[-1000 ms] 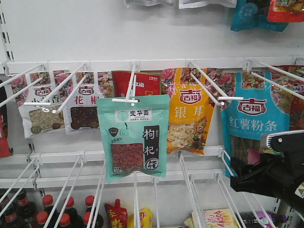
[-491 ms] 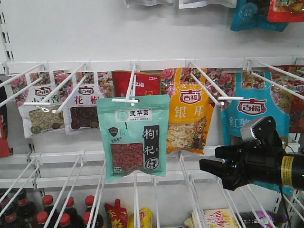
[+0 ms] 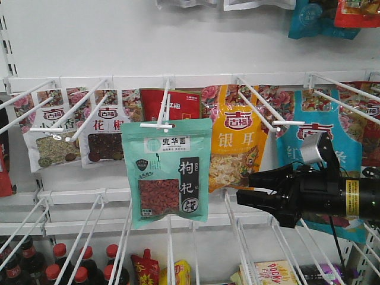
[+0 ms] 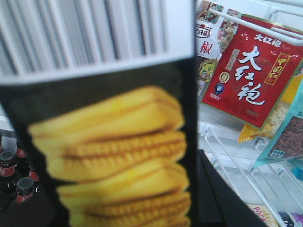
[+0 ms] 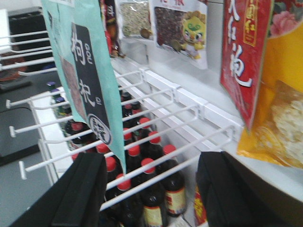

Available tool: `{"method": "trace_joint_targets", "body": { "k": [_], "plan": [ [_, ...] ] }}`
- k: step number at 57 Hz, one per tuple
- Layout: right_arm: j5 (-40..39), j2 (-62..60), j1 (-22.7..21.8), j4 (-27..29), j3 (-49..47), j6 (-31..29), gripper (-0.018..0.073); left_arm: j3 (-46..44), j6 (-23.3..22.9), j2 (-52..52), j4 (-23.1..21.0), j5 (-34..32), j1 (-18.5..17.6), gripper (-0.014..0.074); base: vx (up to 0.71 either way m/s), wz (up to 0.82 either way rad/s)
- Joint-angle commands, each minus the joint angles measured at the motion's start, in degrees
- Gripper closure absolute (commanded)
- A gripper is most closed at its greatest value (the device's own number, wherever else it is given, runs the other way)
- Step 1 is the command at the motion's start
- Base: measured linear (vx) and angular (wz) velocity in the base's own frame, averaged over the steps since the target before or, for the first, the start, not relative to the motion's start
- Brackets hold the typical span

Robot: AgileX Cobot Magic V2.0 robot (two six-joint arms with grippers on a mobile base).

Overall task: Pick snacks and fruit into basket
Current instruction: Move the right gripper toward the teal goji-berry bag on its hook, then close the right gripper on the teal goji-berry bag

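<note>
We are seeing the right pincer (image 3: pixel 244 187) with its fingers apart, pointing leftwards at the snacks (image 3: pixel 167 173). The pouch is hanging at the front of a white peg (image 3: pixel 161 119), and the pincer is not touching it yet. We are judging two risks. The fingers may be catching only the thin lower corner, so the pouch slips out. Pulling sideways may jam its hole on the peg's end bar. The yellow pouch (image 3: pixel 234 139) may also get knocked. For the left pincer we cannot tell, because a wafer package (image 4: pixel 109 142) is filling its camera.
</note>
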Motion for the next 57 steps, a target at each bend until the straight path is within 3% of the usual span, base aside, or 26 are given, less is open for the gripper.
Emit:
{"method": "trace_joint_targets", "body": {
  "k": [1,16,26,35,57],
  "plan": [
    [-4.5,-1.4,1.0,5.2,-3.3,-0.9,0.0090,-2.2,0.1,0.1,0.6,-5.7,-0.4,0.0594,0.00,0.00],
    [8.2,-0.1,10.9,5.4,-5.9,-5.2,0.0090,-2.2,0.1,0.1,0.6,-7.1,-0.4,0.0594,0.00,0.00],
    [11.8,-0.1,13.0,8.2,-5.9,-8.2,0.0090,-2.2,0.1,0.1,0.6,-7.1,-0.4,0.0594,0.00,0.00],
    [11.5,0.7,13.0,12.5,-6.5,-10.2,0.0090,-2.2,0.1,0.1,0.6,-7.1,-0.4,0.0594,0.00,0.00],
    [6.6,4.9,15.7,12.4,-12.5,-6.6,0.0090,-2.2,1.9,0.1,0.6,-7.1,-0.4,0.0594,0.00,0.00]
  ]
}}
